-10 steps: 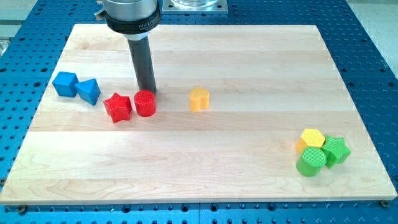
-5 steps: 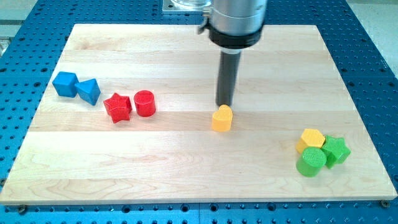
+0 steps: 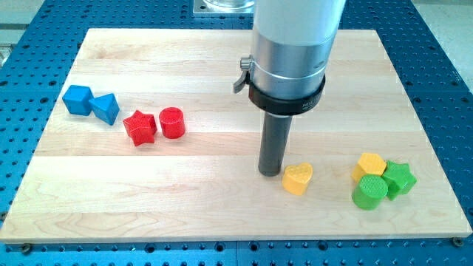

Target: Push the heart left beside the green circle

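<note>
No writing can be read anywhere; the dark collar above my tip carries lettering too small to make out.

Silver cylinder (black collar), dark rod

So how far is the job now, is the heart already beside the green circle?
Nearly. The yellow heart sits on the view's left of the green circle, with a gap between them. My tip rests against the heart's left side. Left to do: close that gap so the heart sits beside the circle.
</note>
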Available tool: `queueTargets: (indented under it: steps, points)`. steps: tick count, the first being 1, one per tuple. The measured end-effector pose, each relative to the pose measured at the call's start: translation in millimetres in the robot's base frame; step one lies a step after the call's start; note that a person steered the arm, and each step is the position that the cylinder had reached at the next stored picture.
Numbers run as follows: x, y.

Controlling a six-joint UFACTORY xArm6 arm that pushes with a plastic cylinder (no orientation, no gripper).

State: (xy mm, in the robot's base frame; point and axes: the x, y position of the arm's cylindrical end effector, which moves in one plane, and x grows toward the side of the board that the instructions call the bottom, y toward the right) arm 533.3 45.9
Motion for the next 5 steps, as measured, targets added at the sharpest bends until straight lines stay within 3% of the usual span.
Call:
queueTargets:
  steps: [2,3,4,5]
  points:
    - [32,59]
    - [32,46]
    - [2,-34]
    - [-25,-68]
